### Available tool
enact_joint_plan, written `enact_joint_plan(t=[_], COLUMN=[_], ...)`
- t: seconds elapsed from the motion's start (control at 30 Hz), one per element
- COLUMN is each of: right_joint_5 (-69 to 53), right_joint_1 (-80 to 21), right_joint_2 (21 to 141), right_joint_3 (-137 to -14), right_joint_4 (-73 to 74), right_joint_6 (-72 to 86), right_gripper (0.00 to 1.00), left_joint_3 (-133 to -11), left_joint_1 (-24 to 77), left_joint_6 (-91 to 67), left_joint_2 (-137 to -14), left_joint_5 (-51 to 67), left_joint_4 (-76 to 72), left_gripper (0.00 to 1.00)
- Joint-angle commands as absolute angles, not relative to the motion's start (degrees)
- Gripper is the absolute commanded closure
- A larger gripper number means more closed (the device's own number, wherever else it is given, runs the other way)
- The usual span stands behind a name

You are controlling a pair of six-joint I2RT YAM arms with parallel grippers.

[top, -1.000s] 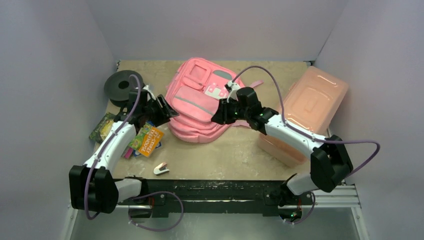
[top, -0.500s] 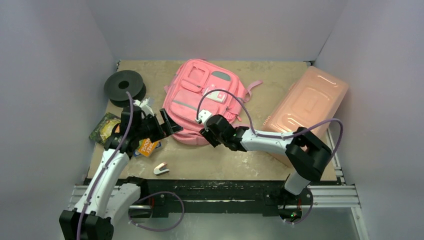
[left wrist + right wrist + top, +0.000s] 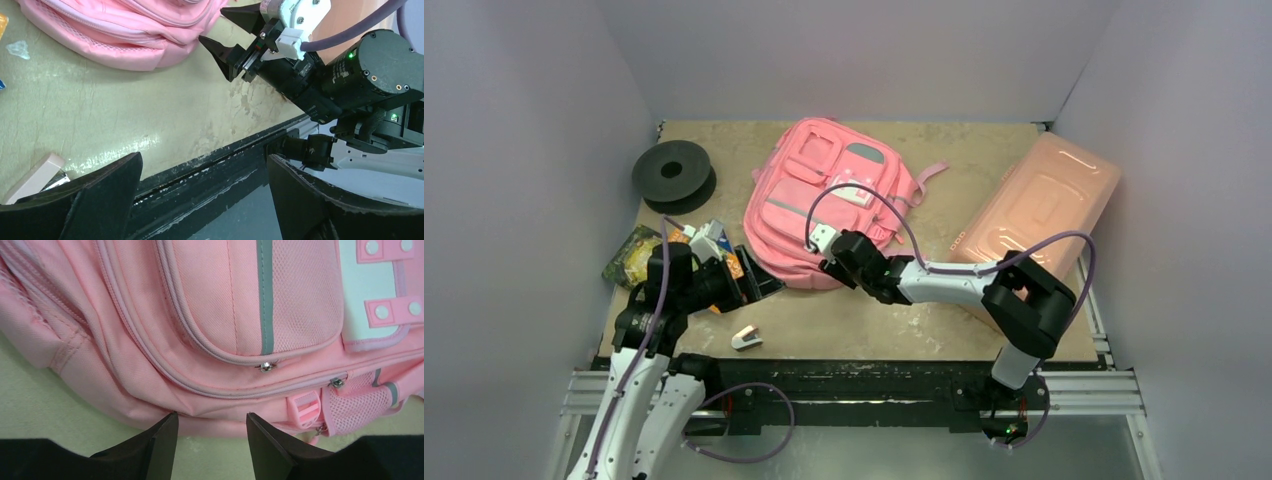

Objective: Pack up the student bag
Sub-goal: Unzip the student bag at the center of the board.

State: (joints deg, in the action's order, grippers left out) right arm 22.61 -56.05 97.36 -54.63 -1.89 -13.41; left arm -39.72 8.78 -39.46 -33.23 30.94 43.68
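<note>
- From above: shows the backpack (image 3: 829,200) lying flat, front up; puts the left gripper (image 3: 759,282) just off the backpack's near-left corner and the right gripper (image 3: 832,262) at the backpack's near edge, neither holding anything
- From the left wrist: looks past the left gripper (image 3: 205,165), fingers spread wide and empty, toward the backpack's (image 3: 125,30) near edge; catches the right gripper (image 3: 212,25) beside that edge, jaws parted with nothing between
- From the right wrist: faces the backpack's (image 3: 225,305) front pocket (image 3: 250,300) over the right gripper (image 3: 210,422), fingers apart just short of the lowest seam; cannot tell whether touching
- Judging by the folds: soft, light, floppy cloth, likely to sag and drag when pulled; better to pinch a seam, the buckle (image 3: 306,407) or a zip pull (image 3: 266,366) than a smooth panel
</note>
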Motion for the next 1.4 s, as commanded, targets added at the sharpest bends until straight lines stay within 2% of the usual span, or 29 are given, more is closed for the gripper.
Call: enact_joint_plan(t=[0.0, 0.13, 0.2, 0.37, 0.43, 0.57, 0.83, 0.9, 1.07, 1.1, 1.23, 1.37], right_joint_5=[17.13, 12.26, 10.15, 13.93, 12.2, 6.61, 9.97, 13.9, 13.69, 12.75, 7.37, 2.86], right_joint_1=[-56.97, -57.04, -57.13, -57.18, -57.21, -57.27, -57.22, -57.22, -57.22, -57.22, -56.89, -54.54], right_joint_2=[97.02, 95.8, 95.52, 99.88, 100.15, 96.84, 103.04, 104.41, 101.32, 100.2, 95.2, 92.45], right_joint_3=[-57.07, -55.25, -54.29, -56.2, -56.47, -52.13, -56.19, -57.78, -56.82, -56.41, -57.65, -58.91], right_joint_4=[-8.73, -11.74, -13.2, -14.13, -12.99, -16.99, -19.46, -19.8, -20.86, -20.91, -15.42, -10.88], right_joint_6=[-17.59, -19.47, -20.22, -21.48, -21.65, -21.18, -21.93, -21.35, -17.46, -16.22, -13.38, -7.09], right_gripper=[0.43, 0.37, 0.37, 0.4, 0.42, 0.39, 0.38, 0.45, 0.97, 1.0, 1.0, 1.0], left_joint_3=[-38.76, -38.39, -38.66, -38.54, -38.62, -38.9, -38.99, -39.19, -38.56, -38.38, -38.25, -37.4], left_joint_1=[9.05, 9.05, 9.1, 9.05, 9.05, 9.05, 9.05, 9.05, 9.14, 9.14, 9.46, 11.33], left_joint_6=[-40.6, -40.55, -40.0, -40.27, -40.95, -41.14, -41.64, -40.78, -41.29, -41.33, -40.45, -40.45], left_joint_2=[-31.1, -29.58, -29.06, -28.96, -29.14, -28.55, -30.1, -30.02, -30.45, -30.49, -31.59, -34.03], left_joint_5=[32.24, 32.77, 32.37, 31.8, 32.06, 32.14, 33.01, 31.23, 31.13, 30.94, 29.91, 29.8], left_joint_4=[46.58, 48.1, 49.17, 48.84, 48.52, 48.45, 47.01, 47.79, 47.61, 47.16, 45.48, 39.73], left_gripper=[0.05, 0.05, 0.05, 0.05, 0.05, 0.05, 0.05, 0.05, 0.08, 0.09, 0.12, 0.21])
